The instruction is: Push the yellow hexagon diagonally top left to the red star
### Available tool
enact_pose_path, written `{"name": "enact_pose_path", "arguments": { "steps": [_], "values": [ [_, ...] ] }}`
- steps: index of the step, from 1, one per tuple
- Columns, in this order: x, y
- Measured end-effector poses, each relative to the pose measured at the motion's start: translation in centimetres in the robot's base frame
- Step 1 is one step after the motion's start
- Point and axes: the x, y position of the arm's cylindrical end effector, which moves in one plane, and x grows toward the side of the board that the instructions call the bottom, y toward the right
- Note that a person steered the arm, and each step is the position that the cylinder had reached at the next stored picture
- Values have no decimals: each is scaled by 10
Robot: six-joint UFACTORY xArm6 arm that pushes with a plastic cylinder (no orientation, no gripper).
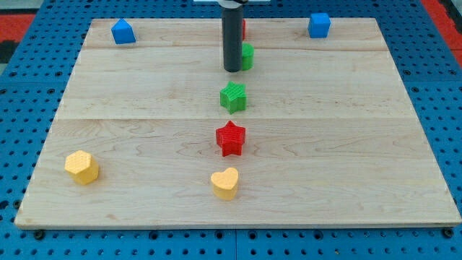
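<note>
Tip far above red star — yellow hexagon lower left

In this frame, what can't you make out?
- Red block, view's top: mostly behind the rod, shape unreadable.
- Green block: its left part is hidden behind the rod, shape unclear.
- My tip: whether it touches that green block can't be told.
- Arm above the rod: cut off by the view's top edge.
</note>
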Motion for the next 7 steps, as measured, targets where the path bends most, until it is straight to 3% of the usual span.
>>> {"name": "enact_pose_path", "arguments": {
  "steps": [1, 2, 3, 4, 5, 6, 7],
  "values": [
    [3, -75],
    [40, -197],
    [123, -298],
    [168, -309],
    [241, -308],
    [248, -251],
    [180, -222]
  ]
}}
